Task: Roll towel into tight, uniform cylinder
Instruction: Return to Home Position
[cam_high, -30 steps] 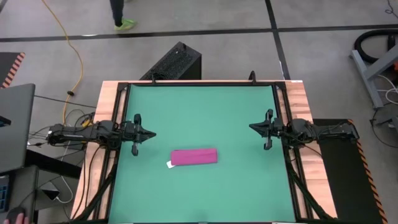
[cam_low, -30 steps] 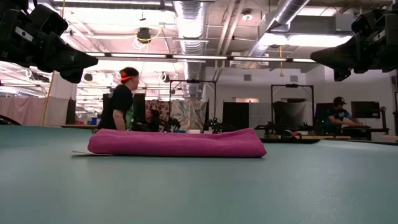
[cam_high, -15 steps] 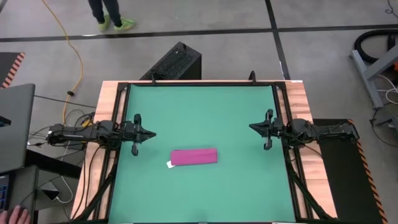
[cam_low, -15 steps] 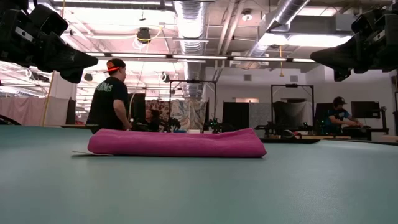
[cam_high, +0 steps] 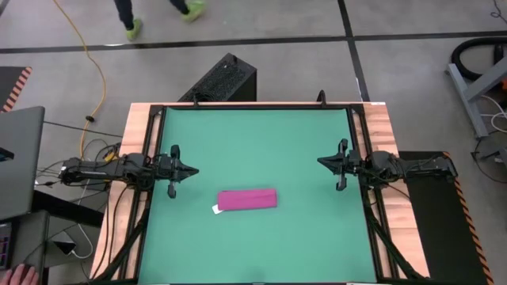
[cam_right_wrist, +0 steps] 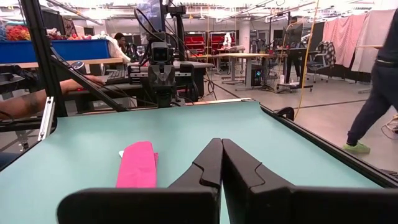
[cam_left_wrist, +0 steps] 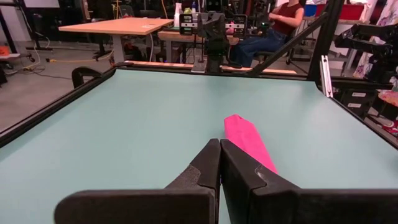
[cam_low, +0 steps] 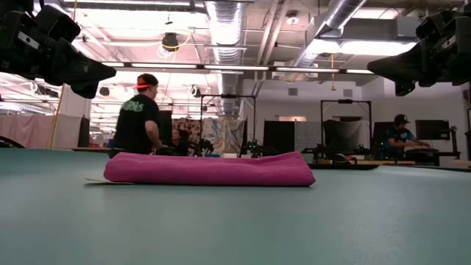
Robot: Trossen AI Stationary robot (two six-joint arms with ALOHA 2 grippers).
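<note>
Basically rolling looks done: towel (cam_high: 247,199) lies as a low, flattish roll on the green mat (cam_high: 261,134), between the arms, with its white tag (cam_high: 215,210) at the end nearer the left arm. Left gripper (cam_high: 193,169) and right gripper (cam_high: 321,161) hang at opposite mat edges, well apart from it, jaws pressed together, empty. Step reads as homing; both arms are already parked clear of the cloth.
</note>
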